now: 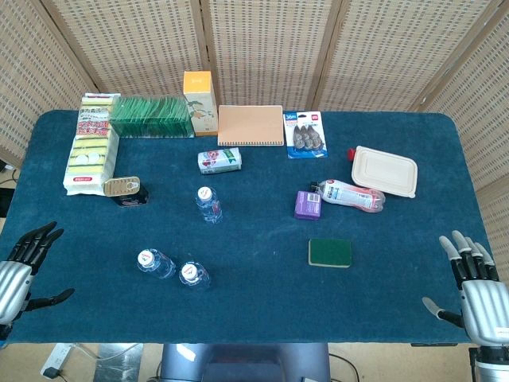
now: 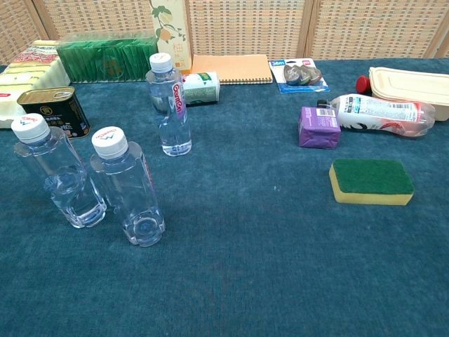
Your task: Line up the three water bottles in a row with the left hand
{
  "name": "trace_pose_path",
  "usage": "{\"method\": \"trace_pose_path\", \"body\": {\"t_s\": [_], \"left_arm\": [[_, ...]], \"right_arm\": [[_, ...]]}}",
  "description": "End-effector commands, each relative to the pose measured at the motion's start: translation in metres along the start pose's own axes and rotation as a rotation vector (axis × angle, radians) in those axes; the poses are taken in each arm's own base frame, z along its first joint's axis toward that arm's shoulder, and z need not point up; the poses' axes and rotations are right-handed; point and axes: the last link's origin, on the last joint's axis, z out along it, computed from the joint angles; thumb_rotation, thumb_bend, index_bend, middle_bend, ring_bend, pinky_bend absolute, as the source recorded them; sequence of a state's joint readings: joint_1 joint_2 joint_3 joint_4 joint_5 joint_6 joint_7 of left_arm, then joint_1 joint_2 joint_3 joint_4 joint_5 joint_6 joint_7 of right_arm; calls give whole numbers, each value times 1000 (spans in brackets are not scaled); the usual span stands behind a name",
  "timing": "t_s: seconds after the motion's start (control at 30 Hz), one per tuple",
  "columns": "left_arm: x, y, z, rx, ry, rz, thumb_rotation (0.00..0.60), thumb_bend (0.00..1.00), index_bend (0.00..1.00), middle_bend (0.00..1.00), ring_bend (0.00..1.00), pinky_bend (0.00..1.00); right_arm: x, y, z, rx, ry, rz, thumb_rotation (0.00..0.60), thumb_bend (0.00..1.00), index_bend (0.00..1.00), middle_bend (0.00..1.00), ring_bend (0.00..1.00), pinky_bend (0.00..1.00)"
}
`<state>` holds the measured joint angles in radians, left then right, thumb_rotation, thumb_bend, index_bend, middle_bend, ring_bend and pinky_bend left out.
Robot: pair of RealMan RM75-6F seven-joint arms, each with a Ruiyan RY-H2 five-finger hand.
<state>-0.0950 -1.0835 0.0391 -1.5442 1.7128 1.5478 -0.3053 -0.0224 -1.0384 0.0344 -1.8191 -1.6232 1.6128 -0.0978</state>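
We judge the lining-up not yet begun: our left hand (image 1: 22, 267) rests at the near left edge of the table (image 1: 254, 310), fingers apart and holding nothing, and our right hand (image 1: 475, 290) sits likewise spread and empty at the near right edge. Two of the water bottles — the near-left bottle (image 1: 153, 263) and the near-right bottle (image 1: 193, 274) — stand just beside each other in front of us, while the far bottle (image 1: 208, 203) stands well apart, further back and a little to the right, near the small can (image 1: 126, 189). The step in hand, as we read it, is to fetch that far bottle and set it in line with the pair; we should come at it from the left side, close on the body below the cap, keep it upright, and pass clear of the can and the near pair. The head view shows both hands and the whole layout; the chest view shows neither hand, but makes plain that all three bottles stand upright with white caps on — and that the near pair is almost touching.
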Motion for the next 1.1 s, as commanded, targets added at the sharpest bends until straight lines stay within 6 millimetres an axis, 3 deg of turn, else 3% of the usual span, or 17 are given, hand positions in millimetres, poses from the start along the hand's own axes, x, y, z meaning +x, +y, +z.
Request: {"method": "trace_pose_path", "body": {"t_s": [0.03,0.43,0.6,0.77,0.9,1.1], "left_arm": [[0,0,0,-5,0,-2,600,101,0,0,0,50],[-6,12,8,-96,-33,-64,600,102,0,0,0,49],[1,47,43,-278,0,-53,600,102,0,0,0,50],[0,89,66,-419,-63,18,600,101,0,0,0,49],[-9,120,75,-503,-157,65,600,101,0,0,0,49],[-23,144,79,-532,-234,191,600,101,0,0,0,49]], "right_arm": [[0,0,0,-1,-1,1,600,0,13,0,0,19],[3,2,-1,-4,3,14,600,0,19,0,0,19],[3,3,0,-9,-4,19,600,0,23,0,0,19],[6,4,-1,-15,3,22,600,0,23,0,0,18],[7,7,-1,-26,3,26,600,0,23,0,0,18],[9,10,-1,-36,10,39,600,0,23,0,0,19]]}}
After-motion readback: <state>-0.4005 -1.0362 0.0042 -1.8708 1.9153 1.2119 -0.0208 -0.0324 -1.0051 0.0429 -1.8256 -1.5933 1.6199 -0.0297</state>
